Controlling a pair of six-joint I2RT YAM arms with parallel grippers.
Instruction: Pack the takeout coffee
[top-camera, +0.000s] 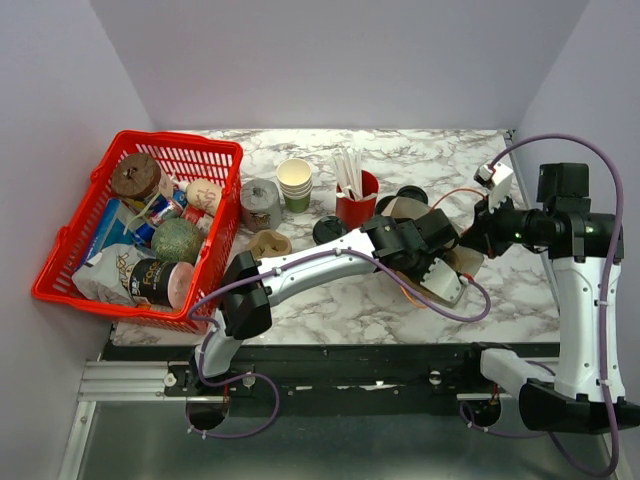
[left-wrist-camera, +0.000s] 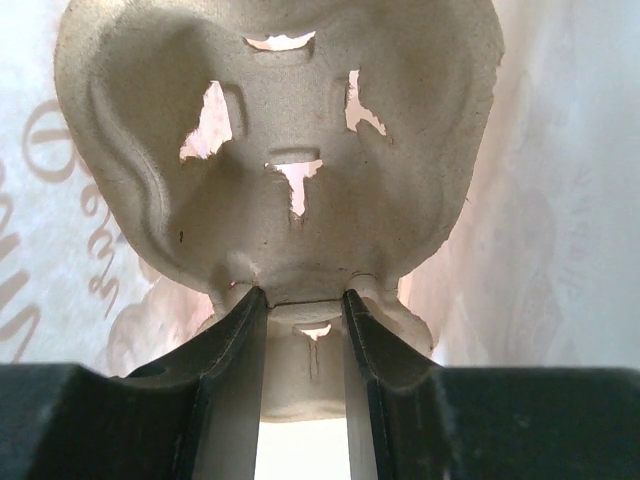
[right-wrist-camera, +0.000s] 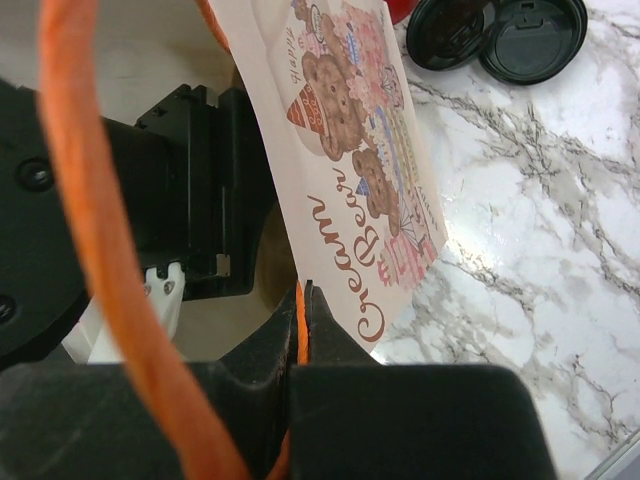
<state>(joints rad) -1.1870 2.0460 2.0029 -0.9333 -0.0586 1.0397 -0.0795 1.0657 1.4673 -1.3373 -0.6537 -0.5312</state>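
My left tool (left-wrist-camera: 300, 296) is part-closed, its two dark fingers pinching the edge of a rough, moulded-pulp cup tray (left-wrist-camera: 290, 130). The tray sits inside a thin printed paper bag (right-wrist-camera: 350, 150), and that arm stretches rightward, low over the marble-patterned worktop (top-camera: 440, 150). My right tool (right-wrist-camera: 302, 300) is fully closed on the bag's orange cord handle (right-wrist-camera: 110, 250). The coffee cup (top-camera: 260, 205), grey with a lid, stands outside the bag, just right of the red lattice basket (top-camera: 215, 150) of groceries.

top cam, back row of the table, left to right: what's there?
red basket → grey round container → stacked paper cups → red cup of straws → black lids
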